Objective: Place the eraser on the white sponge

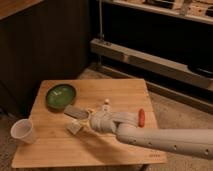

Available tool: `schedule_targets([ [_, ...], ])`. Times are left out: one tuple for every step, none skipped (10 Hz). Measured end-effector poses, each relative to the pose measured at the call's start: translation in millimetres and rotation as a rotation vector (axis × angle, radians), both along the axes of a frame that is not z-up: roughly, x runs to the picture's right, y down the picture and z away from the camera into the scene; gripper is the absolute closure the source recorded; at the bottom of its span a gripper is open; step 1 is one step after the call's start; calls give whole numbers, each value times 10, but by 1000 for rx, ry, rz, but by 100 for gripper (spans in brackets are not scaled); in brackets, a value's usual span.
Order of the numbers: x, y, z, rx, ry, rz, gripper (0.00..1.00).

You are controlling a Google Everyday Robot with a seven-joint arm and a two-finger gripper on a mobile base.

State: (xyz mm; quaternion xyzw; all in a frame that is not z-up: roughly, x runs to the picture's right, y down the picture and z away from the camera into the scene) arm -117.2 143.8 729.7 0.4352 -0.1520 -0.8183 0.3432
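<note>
The eraser (75,111) is a flat grey slab lying on the wooden table (125,90), just right of the green plate (61,96). The white sponge (73,128) is a small cream block on the table, just in front of the eraser. My gripper (88,120) reaches in from the right on a pale arm (165,140). It sits low over the table, right beside both the eraser and the sponge. Where its tips meet them is hard to make out.
A white paper cup (22,131) stands at the table's front left. A small red object (141,117) lies at the right, and a tiny white upright piece (106,104) stands behind my wrist. Metal shelving rails (150,62) run behind the table.
</note>
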Motion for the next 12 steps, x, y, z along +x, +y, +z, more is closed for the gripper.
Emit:
schedule_targets([
  [2,10,-5,-12,-10,5,100],
  [-24,30,-18,-22,-26,7,100],
  [0,39,-15,-28,-29,10,100],
  [-7,53,-10,-34,-32,6,100],
  [-20,72,3,-40,-35,0,100],
  [-48,81,-1,-41,-45,-3,100],
  [-52,52,-31,-38,-65,15,100],
  [-58,15,-63,-33,-100,43,100],
  [-90,-82,-125,-10,-164,78,100],
  [-156,-134,-148,-11,-186,81,100],
  [-203,-164,-157,-14,-184,65,100],
  [-202,-199,-166,-19,-166,51,100],
])
